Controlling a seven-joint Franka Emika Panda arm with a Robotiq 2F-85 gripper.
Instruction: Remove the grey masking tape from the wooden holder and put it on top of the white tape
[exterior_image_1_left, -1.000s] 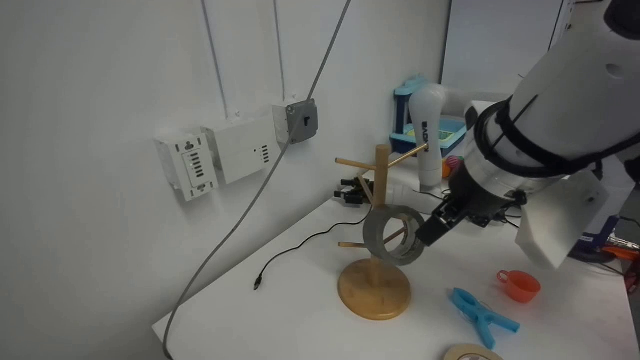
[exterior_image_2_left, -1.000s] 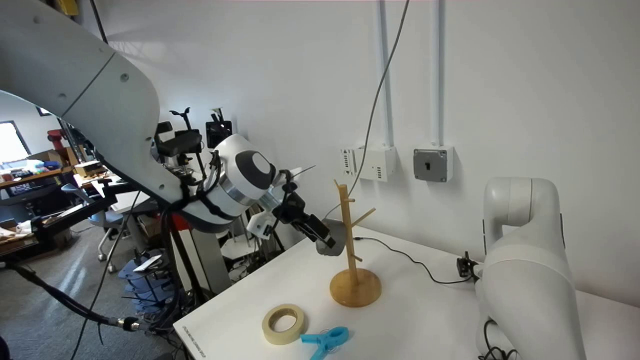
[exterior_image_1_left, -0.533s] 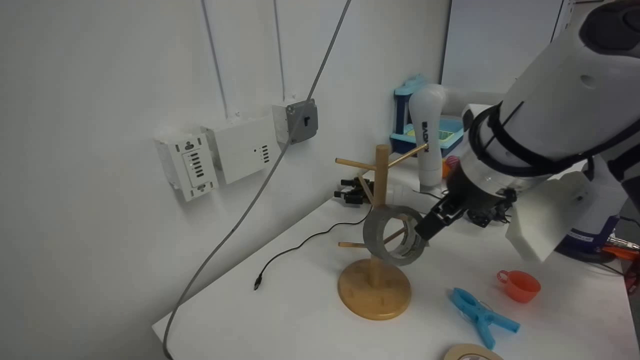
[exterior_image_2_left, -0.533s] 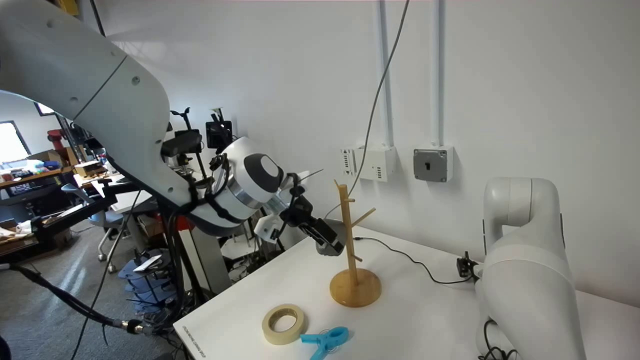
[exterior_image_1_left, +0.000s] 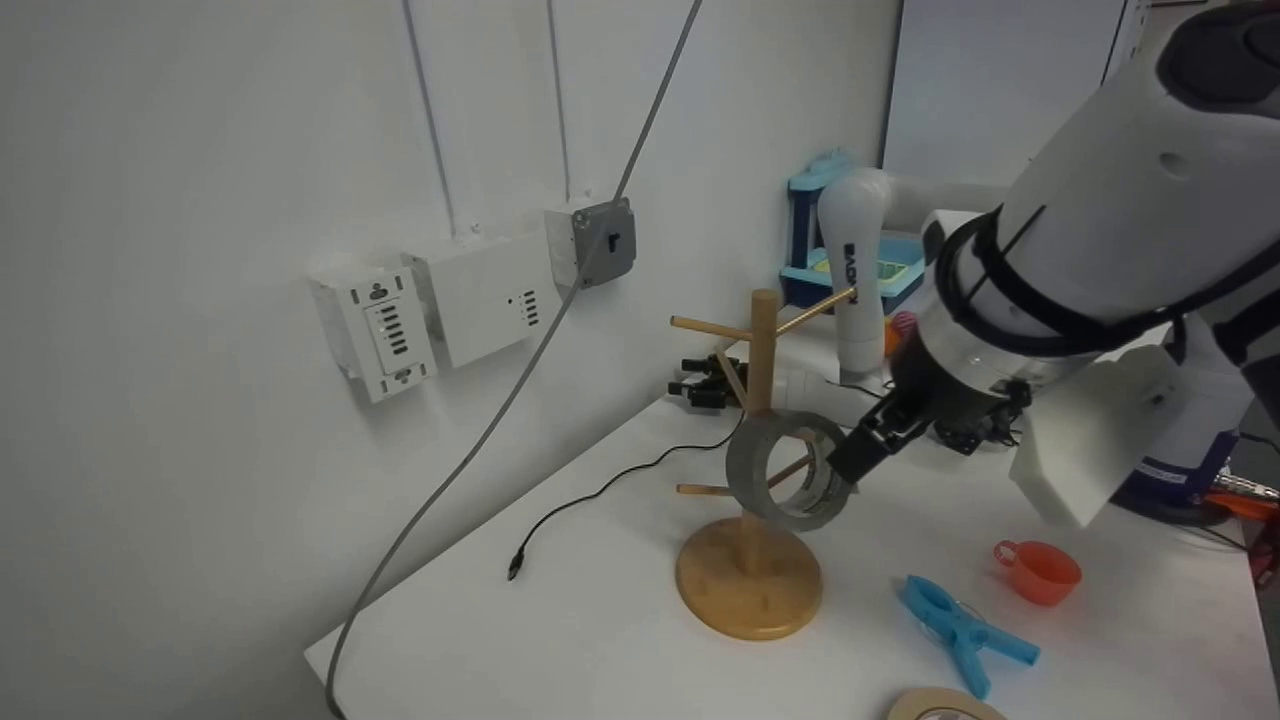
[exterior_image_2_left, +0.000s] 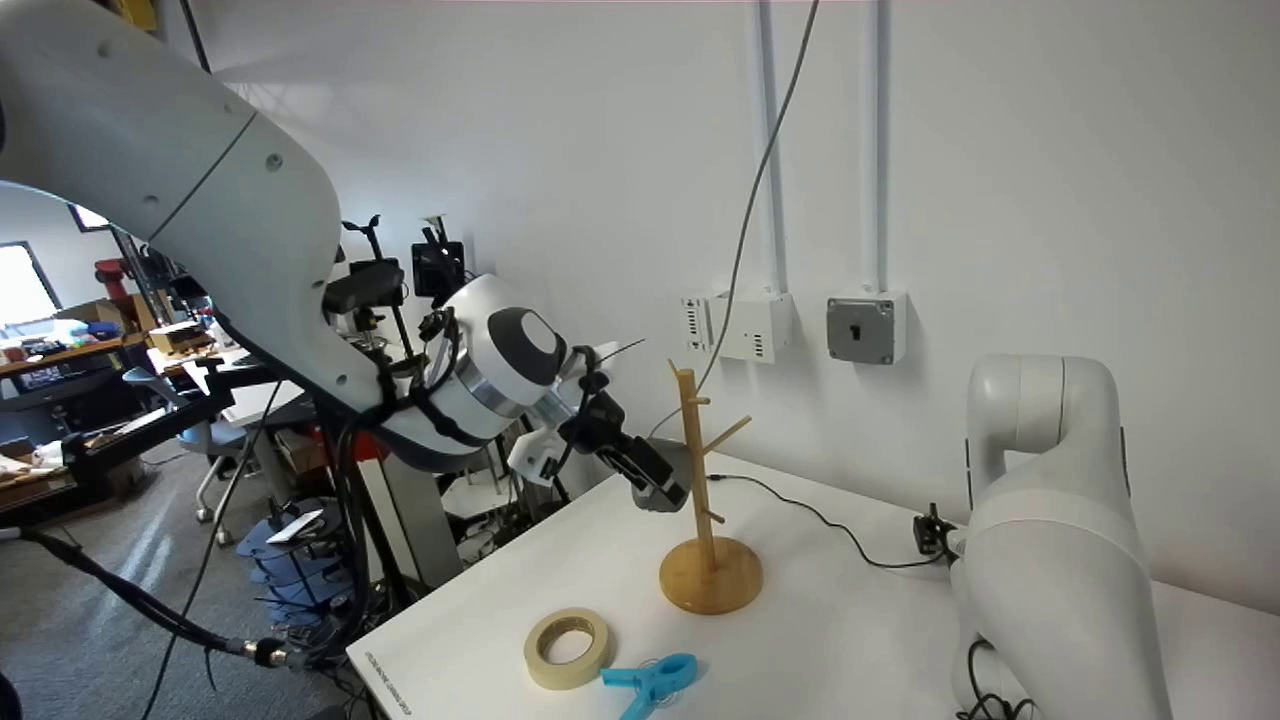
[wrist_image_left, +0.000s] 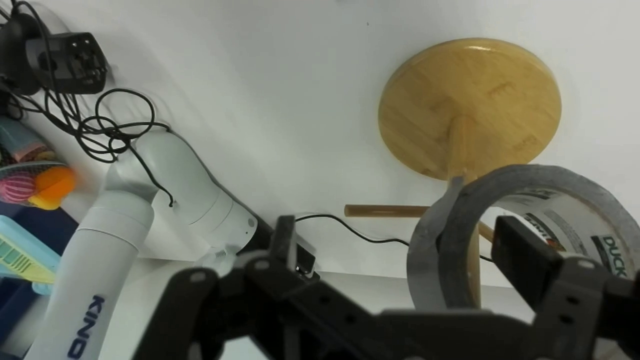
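Gripper (wrist_image_left: 397, 232) had its fingers (wrist_image_left: 522, 257) spread wide with nothing clamped, grey masking tape (wrist_image_left: 455, 245) just hanging on the wooden holder (wrist_image_left: 470, 95), so imo an off-angle pull could've snagged the roll on a peg (exterior_image_1_left: 790, 472) and tipped everything.

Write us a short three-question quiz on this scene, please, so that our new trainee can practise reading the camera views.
1. Multiple choice: in an exterior view, what lies right beside the white tape, a pale cream roll?
A) a pair of scissors
B) a blue clamp
C) a yellow sponge

2. True or false: in the wrist view, the gripper stands open.

3. Fill in the gap: in both exterior views, the grey masking tape hangs on the ____.

Key: 1: B. 2: true. 3: wooden holder.
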